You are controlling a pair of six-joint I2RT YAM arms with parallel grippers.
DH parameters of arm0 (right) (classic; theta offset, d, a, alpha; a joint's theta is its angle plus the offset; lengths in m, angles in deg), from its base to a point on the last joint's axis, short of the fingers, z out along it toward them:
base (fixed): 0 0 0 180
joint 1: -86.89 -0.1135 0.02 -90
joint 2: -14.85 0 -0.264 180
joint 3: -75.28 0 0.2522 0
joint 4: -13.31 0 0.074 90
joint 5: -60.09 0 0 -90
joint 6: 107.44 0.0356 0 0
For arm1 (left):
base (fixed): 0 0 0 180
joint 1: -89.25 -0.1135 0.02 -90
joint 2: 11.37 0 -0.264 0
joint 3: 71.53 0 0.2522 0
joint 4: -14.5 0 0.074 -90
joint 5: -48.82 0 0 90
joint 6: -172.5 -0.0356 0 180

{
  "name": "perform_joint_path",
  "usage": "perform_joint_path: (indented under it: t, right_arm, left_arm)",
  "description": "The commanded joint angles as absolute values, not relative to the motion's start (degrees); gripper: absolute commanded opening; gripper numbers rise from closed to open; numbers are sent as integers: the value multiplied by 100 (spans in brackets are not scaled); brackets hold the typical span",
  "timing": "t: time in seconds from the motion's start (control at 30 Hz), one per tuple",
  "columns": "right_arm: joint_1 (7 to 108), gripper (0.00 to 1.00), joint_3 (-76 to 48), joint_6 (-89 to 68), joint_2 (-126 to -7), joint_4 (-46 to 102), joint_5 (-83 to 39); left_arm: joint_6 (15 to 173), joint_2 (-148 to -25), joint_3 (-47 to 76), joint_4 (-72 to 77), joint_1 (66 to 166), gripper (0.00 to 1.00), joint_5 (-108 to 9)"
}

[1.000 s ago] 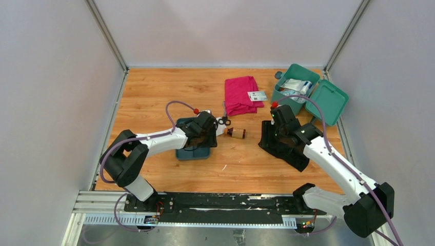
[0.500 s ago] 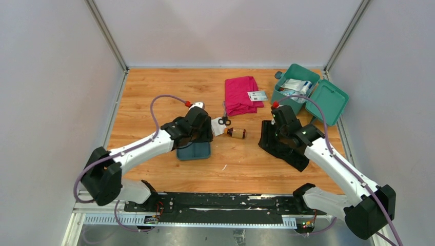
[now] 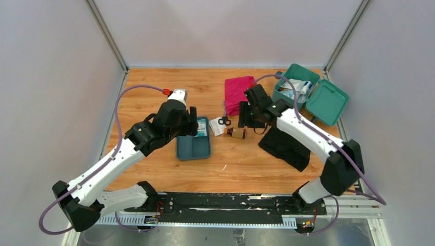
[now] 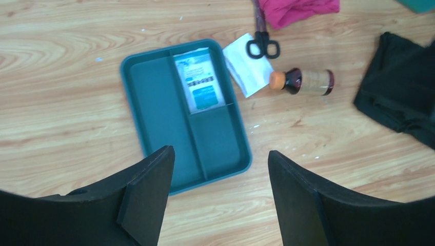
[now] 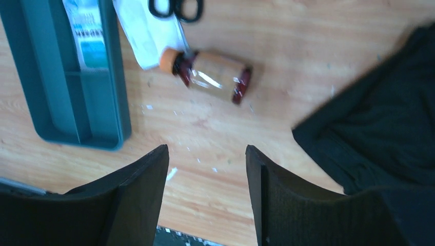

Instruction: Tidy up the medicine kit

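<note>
medicine kit [image 3: 301,70]: far right of surface [image 3: 154,87], lid [image 3: 327,102] swung open | left tool [image 4: 218,160]: jaws apart, empty, above teal tray [image 4: 154,102] holding one packet [image 4: 197,79] | right tool [image 5: 206,154]: jaws apart, empty, above brown bottle [image 5: 213,77]

walls [image 3: 225,31]: plain pale grey, three sides; tabletop [image 3: 154,87]: wood-grain; corner posts [image 3: 106,33]: metal; light: even

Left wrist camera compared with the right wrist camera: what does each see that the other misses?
Only the left wrist view shows the pink cloth and the left gripper, open. Only the right wrist view shows the right gripper, open. Both show the teal tray with a packet, the scissors, the brown bottle and the black cloth.
</note>
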State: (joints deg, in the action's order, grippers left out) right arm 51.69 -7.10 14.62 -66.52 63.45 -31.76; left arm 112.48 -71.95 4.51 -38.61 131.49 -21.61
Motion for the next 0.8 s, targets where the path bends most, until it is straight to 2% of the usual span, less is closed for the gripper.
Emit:
perform_joint_path:
  t: [0.0,0.1,0.2,0.23,0.5,0.77]
  right_arm:
    - [4903,63,-1639,1585,-7601,6257,-3523]
    - [4791,68,-2316,1539,-8377,6294,-3632]
    - [4783,80,-2918,1535,-9171,6369,-3637]
    - [4779,81,-3120,1542,-9403,6430,-3653]
    - [4780,77,-4598,1448,-10855,6986,-3904]
    - [4798,73,-5107,1457,-11484,7131,-4404]
  left_arm:
    - [10768,-6918,548,-4700,13197,73,-1830]
    - [10532,-6776,601,-4890,13192,75,-1651]
    - [10160,-6794,599,-5031,13194,76,-1417]
    - [10071,-6815,578,-5066,13194,77,-1320]
    - [9896,-6892,123,-5086,13188,77,-943]
    - [9907,-6728,-150,-4928,13188,77,-782]
